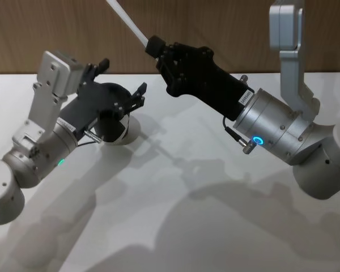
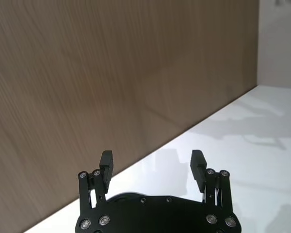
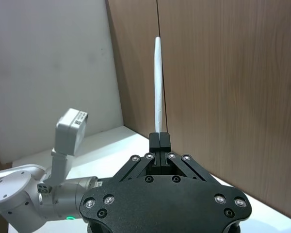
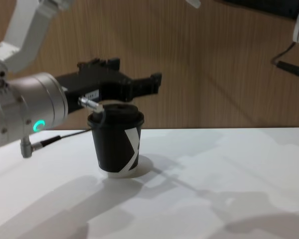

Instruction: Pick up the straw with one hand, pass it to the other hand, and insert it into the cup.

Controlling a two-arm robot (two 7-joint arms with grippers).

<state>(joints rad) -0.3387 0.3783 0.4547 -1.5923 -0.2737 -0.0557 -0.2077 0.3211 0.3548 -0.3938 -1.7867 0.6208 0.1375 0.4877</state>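
The left gripper (image 1: 123, 79) sits at the upper left of the head view, and its two fingers are spread wide apart. The right gripper (image 1: 154, 46) is at the top middle and points up and left. Its fingers are pinched tight on the straw (image 1: 130, 24).

The cup (image 4: 117, 142) stands on the table (image 1: 187, 215), on the left side. The left gripper (image 1: 123, 77) is just above it. To the right and higher, the right gripper (image 1: 154, 45) holds the straw (image 1: 127, 21), which points up and left, before the wall (image 1: 226, 22).
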